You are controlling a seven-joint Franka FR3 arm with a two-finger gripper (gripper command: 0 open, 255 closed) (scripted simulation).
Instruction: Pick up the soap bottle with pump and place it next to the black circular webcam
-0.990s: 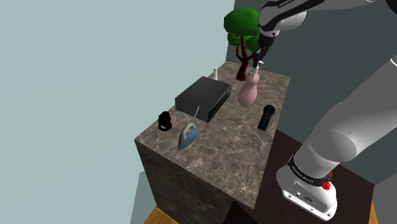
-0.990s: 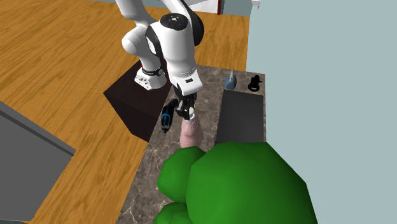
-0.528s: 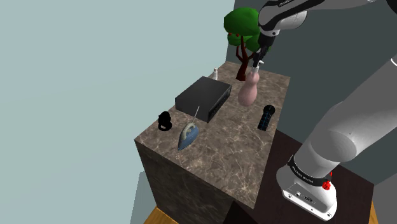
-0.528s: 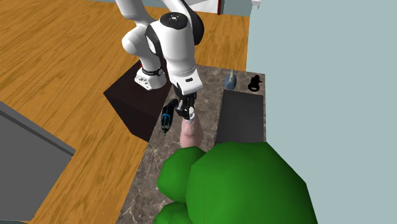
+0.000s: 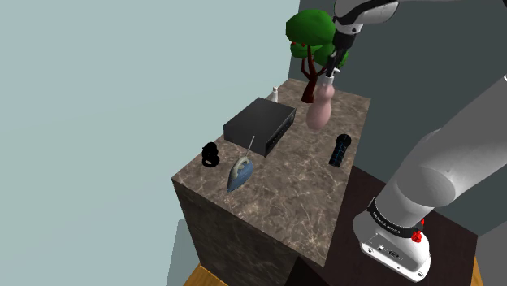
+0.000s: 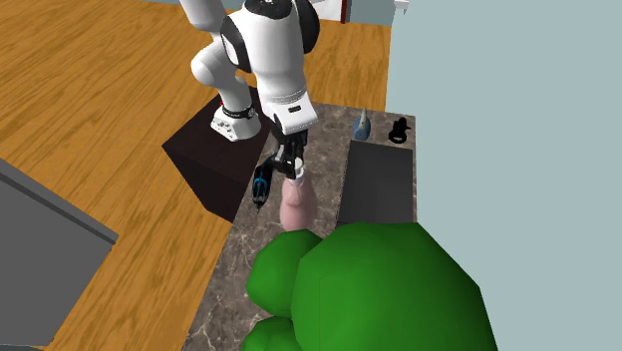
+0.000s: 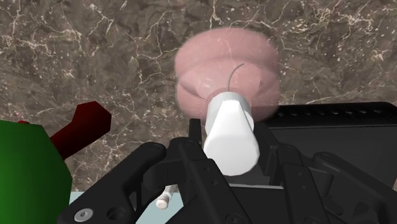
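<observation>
We log one change: the all-black two-finger gripper (image 5: 330, 71) has gone up a little, and the pale pink soap bottle with a white pump (image 5: 319, 112), clamped at the pump, went up with it. In the shoulder view both sit nearer the top edge than a second ago. The second exterior view shows the same lift for gripper (image 6: 291, 170) and bottle (image 6: 295, 204). There the white arm's upper joint (image 6: 267, 12) is now cut by the top edge.

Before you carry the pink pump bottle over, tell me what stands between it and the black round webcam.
The flat black rectangular box lies between the pink pump bottle and the black round webcam; lifting over it looks workable.
</observation>
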